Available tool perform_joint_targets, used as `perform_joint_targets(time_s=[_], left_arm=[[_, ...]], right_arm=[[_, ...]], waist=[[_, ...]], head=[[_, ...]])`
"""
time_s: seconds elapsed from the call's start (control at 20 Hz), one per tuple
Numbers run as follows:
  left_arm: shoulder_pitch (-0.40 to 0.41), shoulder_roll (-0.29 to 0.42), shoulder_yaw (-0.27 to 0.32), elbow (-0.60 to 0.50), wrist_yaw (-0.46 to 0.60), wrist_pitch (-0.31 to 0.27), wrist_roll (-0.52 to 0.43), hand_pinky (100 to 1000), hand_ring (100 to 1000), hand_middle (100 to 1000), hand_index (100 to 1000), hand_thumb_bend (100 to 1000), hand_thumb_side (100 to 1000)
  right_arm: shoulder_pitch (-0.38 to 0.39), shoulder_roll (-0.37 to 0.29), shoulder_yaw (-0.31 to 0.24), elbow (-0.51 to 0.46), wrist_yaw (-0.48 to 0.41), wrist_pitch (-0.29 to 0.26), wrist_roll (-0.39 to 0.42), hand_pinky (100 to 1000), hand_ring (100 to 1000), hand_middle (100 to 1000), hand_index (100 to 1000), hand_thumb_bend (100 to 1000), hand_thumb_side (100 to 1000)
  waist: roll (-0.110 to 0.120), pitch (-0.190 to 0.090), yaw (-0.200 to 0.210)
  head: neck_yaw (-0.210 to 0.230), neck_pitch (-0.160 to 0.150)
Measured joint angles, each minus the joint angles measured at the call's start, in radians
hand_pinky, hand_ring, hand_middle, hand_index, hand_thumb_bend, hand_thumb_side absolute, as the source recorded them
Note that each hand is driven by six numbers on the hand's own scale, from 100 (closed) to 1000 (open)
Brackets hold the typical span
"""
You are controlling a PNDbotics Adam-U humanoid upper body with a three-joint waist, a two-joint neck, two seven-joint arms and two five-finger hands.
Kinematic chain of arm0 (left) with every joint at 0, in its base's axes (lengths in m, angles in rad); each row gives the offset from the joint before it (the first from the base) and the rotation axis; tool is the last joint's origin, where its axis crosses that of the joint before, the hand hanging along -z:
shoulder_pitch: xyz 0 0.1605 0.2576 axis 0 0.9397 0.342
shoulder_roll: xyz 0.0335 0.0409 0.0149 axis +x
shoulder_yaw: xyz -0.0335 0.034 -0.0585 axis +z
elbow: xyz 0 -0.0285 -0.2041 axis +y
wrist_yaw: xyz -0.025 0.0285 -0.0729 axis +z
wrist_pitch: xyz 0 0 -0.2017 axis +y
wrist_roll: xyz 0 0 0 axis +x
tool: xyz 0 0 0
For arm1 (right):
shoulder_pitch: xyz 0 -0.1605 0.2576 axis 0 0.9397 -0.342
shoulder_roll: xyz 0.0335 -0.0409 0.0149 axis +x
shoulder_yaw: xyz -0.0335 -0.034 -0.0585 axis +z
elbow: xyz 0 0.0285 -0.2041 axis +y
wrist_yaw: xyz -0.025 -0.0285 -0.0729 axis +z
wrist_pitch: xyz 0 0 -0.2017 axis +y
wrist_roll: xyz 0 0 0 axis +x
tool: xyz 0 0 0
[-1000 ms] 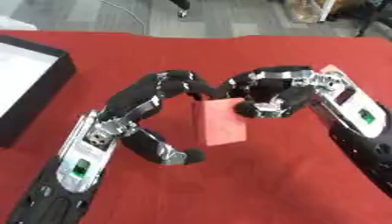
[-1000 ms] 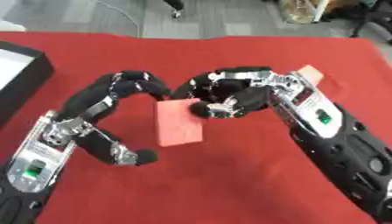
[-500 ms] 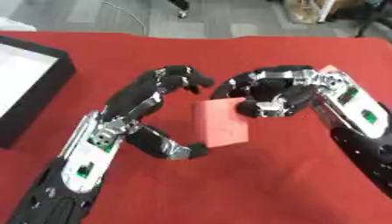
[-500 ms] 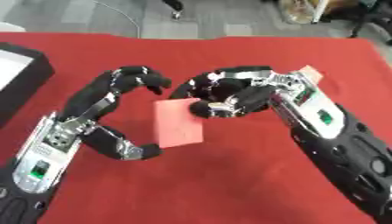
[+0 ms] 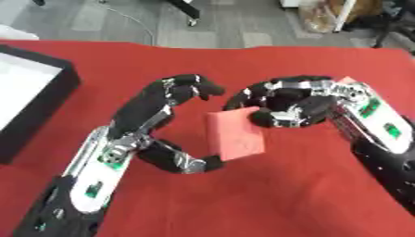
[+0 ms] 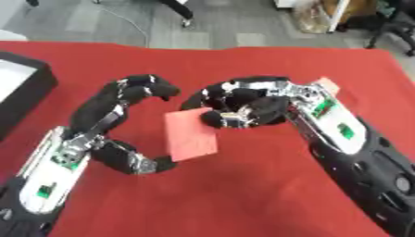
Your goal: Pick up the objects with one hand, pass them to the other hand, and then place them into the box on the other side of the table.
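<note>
The pink block (image 5: 236,135) hangs above the red table (image 5: 267,199), held by the right hand. It looks like a thick, rigid block, probably foam or light plastic, so it should weigh little and keep its shape. Its faces seem smooth, which suggests it could slip or swing if held by one corner alone. The safest hold is likely across two opposite faces or along opposite edges.

The right hand (image 5: 292,104) pinches the block's upper right corner, with curled fingers (image 6: 220,94) above and the thumb beneath. The left hand (image 5: 150,121) arches around the block's other side. Its thumb (image 5: 194,163) touches or nearly touches the lower left edge, while its fingers (image 5: 194,87) curl above the top left corner, just short of it. That hand has not closed on the block, so the handover looks only half made.

Well out beyond the left hand, at the table's edge, sits the black box (image 5: 40,115) with a pale inner floor. Only part of it shows, and nothing can be seen lying in that part. Behind the right hand, a small pink thing (image 5: 347,80) peeks out on the cloth.
</note>
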Motion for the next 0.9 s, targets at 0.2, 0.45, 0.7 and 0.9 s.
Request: perform_joint_targets(time_s=[0.2, 0.45, 0.7, 0.9], left_arm=[[-0.002, 0.000, -0.006, 0.003, -0.023, -0.050, -0.005, 671, 621, 685, 846, 553, 553], [-0.004, 0.002, 0.000, 0.010, -0.038, -0.108, -0.023, 679, 624, 694, 853, 584, 560], [-0.008, 0.002, 0.005, 0.015, -0.046, -0.128, -0.025, 678, 622, 690, 851, 593, 555], [-0.009, 0.002, 0.007, 0.015, -0.049, -0.123, -0.010, 659, 601, 657, 825, 566, 533]], right_arm=[[0.000, 0.001, 0.000, -0.003, -0.008, 0.006, -0.006, 637, 736, 455, 389, 100, 336], [0.001, 0.001, 0.000, -0.003, -0.017, 0.018, -0.020, 639, 736, 455, 390, 100, 337], [0.002, 0.001, 0.000, -0.004, -0.019, 0.028, -0.036, 640, 734, 453, 389, 100, 333], [0.002, 0.003, 0.001, -0.006, -0.020, 0.032, -0.042, 641, 734, 453, 388, 100, 335]], waist=[[0.000, 0.000, 0.000], [0.000, 0.000, 0.000], [0.000, 0.000, 0.000], [0.000, 0.000, -0.001]], head=[[0.001, 0.002], [0.002, 0.010], [0.002, 0.010], [0.000, 0.010]])
